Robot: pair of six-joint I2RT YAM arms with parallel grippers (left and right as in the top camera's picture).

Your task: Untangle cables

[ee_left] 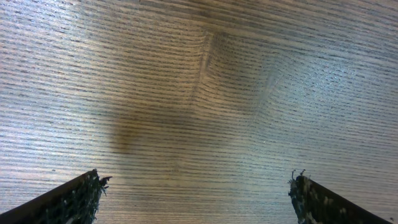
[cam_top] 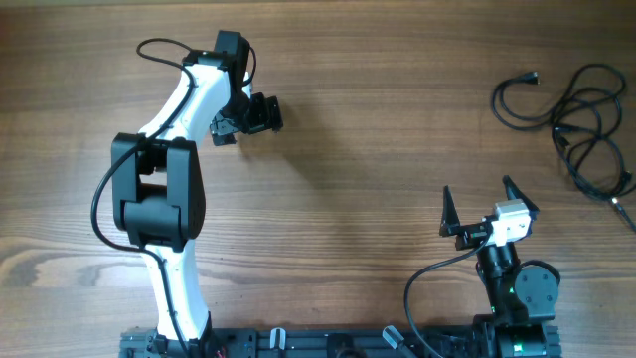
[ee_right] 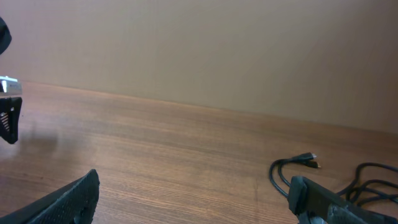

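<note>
Cables (cam_top: 560, 137) lie in a loose tangle at the far right corner of the table (cam_top: 378, 149), running up to its right edge. We note several thin black cords looped over one another. One strand curls off to the left of the heap and ends in a small plug (cam_top: 533, 77).

Right pincer (cam_top: 478, 194): jaws stand wide apart and hold nothing. From above, it sits near the front of the table, on the right side. The cables are beyond it and to its right, well apart from both fingers, with bare wood between. Its own camera confirms this: the cables (ee_right: 373, 180) show at the lower right, past the right finger, and the plug (ee_right: 309, 157) rests flat on the wood ahead of that finger.

Left pincer (cam_top: 260, 112): jaws also spread wide and empty. It hangs over the far left half of the table, with the cables a long way off to its right. Its own camera shows the left pincer (ee_left: 198, 183) above bare wood grain only.

We find no contact between either pincer and the cables.
</note>
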